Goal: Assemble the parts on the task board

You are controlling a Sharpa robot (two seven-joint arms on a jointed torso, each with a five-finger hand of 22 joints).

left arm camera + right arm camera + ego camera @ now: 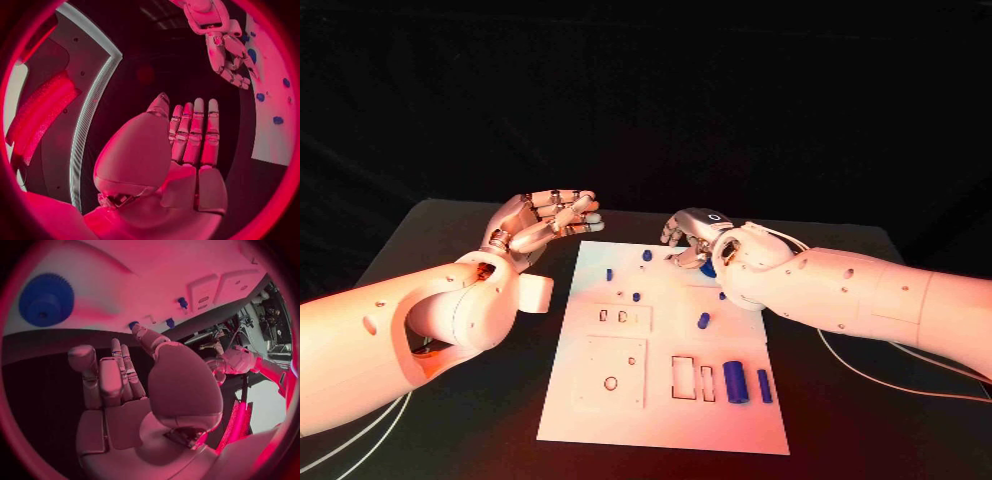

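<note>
White task board (668, 410) at the centre of my black worktop (862, 400), with the blue parts scattered over it. Progress, as I judge it: early. Two parts, a thick cylinder (734, 381) and a slimmer bar (764, 385), lie loose near the board's near right edge beside open rectangular slots (684, 377); a further small piece (704, 321) lies loose mid-board. Several small pegs (646, 255) near the far end look as if they stand in the board, though I cannot tell whether they are seated. A blue gear (46, 299) lies on the board near its far end, close to my right hand.

Count, head view: seven or so blue parts visible, some partly hidden by my right wrist; one board; two hands.

My left hand (548, 220) hovers off the board's far left corner, fingers only slightly bent in the head view, straighter in its wrist view, holding nothing. My right hand (697, 235) hangs over the board's far end, fingers (119, 375) loosely bent and apart, with nothing in its grasp.
</note>
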